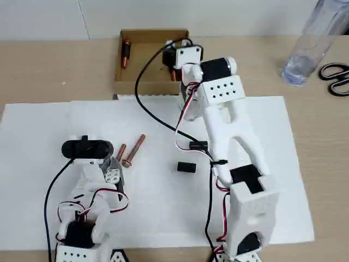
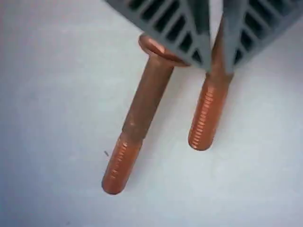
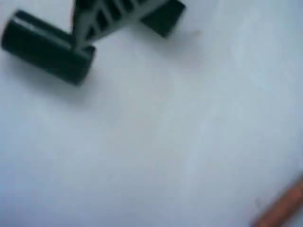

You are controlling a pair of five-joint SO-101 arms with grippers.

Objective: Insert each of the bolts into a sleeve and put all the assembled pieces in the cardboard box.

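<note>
Two copper bolts lie side by side on the white paper (image 1: 65, 120), one (image 2: 137, 118) with its flat head showing, the other (image 2: 208, 113) running between the fingertips. My left gripper (image 2: 216, 45) hangs just above their head ends, its grey fingers (image 2: 180, 23) closed on the shank of the right-hand bolt. From above, both bolts (image 1: 133, 150) lie beside the left gripper (image 1: 114, 164). In the high view the right arm's gripper (image 1: 177, 63) is over the white paper in front of the cardboard box (image 1: 117, 73). A black sleeve (image 3: 47, 47) lies on white paper under a grey finger (image 3: 109, 14).
An assembled piece (image 1: 126, 53) lies in the box's far left corner. One black sleeve (image 1: 186, 167) rests mid-paper between the arms. A plastic bottle (image 1: 308, 43) and scissors (image 1: 335, 76) sit at the table's far right. A black cable (image 1: 147, 109) crosses the paper.
</note>
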